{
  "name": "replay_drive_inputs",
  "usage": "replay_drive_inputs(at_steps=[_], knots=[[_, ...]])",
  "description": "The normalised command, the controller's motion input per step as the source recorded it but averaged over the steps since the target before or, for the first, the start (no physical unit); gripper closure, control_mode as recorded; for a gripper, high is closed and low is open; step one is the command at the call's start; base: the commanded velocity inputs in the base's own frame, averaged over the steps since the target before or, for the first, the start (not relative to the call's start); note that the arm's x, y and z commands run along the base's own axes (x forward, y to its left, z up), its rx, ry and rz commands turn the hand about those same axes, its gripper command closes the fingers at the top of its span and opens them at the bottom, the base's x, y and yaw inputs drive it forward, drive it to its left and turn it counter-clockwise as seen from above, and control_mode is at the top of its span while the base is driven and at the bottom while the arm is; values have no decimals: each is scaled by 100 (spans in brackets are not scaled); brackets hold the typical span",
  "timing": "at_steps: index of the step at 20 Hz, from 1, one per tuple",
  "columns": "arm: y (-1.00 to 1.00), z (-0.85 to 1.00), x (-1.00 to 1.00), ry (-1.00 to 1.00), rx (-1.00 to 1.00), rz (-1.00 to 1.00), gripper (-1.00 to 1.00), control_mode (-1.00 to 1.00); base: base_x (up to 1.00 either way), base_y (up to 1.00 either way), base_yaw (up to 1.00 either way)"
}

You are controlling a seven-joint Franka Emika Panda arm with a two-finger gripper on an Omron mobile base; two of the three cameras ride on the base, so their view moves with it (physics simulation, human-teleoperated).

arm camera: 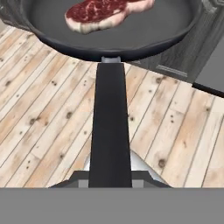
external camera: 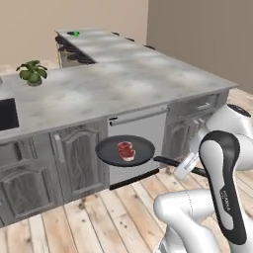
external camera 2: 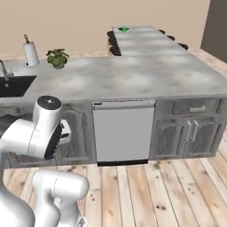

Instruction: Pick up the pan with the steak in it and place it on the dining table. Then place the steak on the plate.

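Here your pincer grips the pan by its handle, frame center; tilt it and the steak slides off.

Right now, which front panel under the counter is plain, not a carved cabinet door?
The flat light-grey dishwasher panel with the long bar handle, directly behind the held pan. The darker doors either side have raised arched carving.
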Motion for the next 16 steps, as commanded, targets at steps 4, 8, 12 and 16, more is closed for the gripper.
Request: replay_drive_inputs(at_steps=[4,8,12,16], knots=[[0,0,0,0,0,0,100,100,84,-93,0],[0,0,0,0,0,0,100,100,83,-96,0],[0,0,0,0,0,0,100,100,77,-100,-1],[0,0,0,0,0,0,100,100,63,-100,-2]])
